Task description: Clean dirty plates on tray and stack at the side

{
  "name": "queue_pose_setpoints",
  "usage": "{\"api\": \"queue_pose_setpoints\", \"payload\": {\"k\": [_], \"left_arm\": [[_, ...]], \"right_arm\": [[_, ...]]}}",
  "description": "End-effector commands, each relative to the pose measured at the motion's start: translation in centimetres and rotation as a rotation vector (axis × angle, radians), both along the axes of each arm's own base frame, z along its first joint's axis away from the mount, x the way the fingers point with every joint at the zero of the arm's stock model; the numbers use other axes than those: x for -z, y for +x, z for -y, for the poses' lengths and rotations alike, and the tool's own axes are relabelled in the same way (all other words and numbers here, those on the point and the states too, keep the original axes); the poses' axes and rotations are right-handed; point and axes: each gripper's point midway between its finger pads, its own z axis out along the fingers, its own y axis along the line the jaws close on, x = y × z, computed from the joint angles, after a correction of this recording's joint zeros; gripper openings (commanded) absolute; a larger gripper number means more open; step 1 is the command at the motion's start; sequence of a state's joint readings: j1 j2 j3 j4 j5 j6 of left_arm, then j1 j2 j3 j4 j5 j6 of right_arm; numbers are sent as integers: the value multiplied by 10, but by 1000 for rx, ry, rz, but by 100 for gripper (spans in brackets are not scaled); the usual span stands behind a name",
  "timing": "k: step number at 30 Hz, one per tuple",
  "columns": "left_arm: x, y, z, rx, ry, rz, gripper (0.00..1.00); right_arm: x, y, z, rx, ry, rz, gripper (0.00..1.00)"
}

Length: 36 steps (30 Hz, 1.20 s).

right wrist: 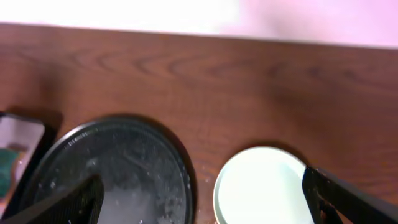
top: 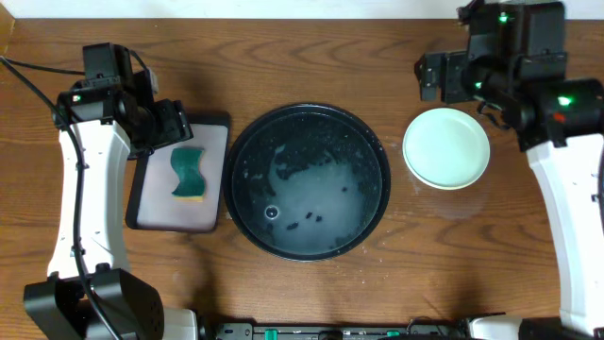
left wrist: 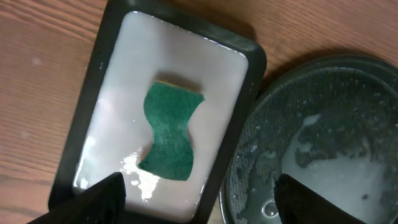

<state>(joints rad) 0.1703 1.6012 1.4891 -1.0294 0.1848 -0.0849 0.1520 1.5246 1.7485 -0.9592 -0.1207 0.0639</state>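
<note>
On the brown wood-grain tabletop [top: 311,57], the round black tray [top: 351,140] was found at the centre, filmed with suds and dark specks. The plates [top: 446,147] were stacked near the right edge, mint uppermost. A green sponge [top: 189,173] was laid in a rectangular tray [top: 209,213] toward the left edge. The left gripper [left wrist: 202,202] and right gripper [right wrist: 208,202] were held wide, nothing gripped.

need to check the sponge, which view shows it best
Left wrist: the green sponge fills mid-frame, lying in the small tray. Overhead shows it whole but small; right wrist catches only a sliver at the left edge.
</note>
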Motion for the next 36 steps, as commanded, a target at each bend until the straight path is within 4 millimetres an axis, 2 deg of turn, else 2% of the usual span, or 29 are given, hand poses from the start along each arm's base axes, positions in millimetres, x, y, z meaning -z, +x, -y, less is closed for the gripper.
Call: {"api": "queue_pose_setpoints", "payload": {"k": [1,5,14,17,23,26,31,36], "left_arm": [[-2,2,-1,-7,-10,1,77],[-2,2,-1,-7,-10,1,77],[-1,2,-1,-7,-11,0,77],[-2,2,-1,-7,-10,1,78],[-1,2,-1,-7,-11,0,78],[-1,2,-1,-7,-10,1,78],[-1,2,-1,-7,-11,0,78],[-1,2,-1,-7,-11,0,78]], "right_arm": [[-13,-9,-2,-18,-3,25,99],[-10,-17,-12,-68,38,-9,99],[3,-28,-10,-66,27,-79,99],[8,-31,-3,-36,-4,-103,99],[5,-23,-2,-29,-7,-65,99],[1,-25,5,-9,-31,-17,99],[2,-43,16,-5,-40,79,99],[18,-76,26,0,-3,172,99]]}}
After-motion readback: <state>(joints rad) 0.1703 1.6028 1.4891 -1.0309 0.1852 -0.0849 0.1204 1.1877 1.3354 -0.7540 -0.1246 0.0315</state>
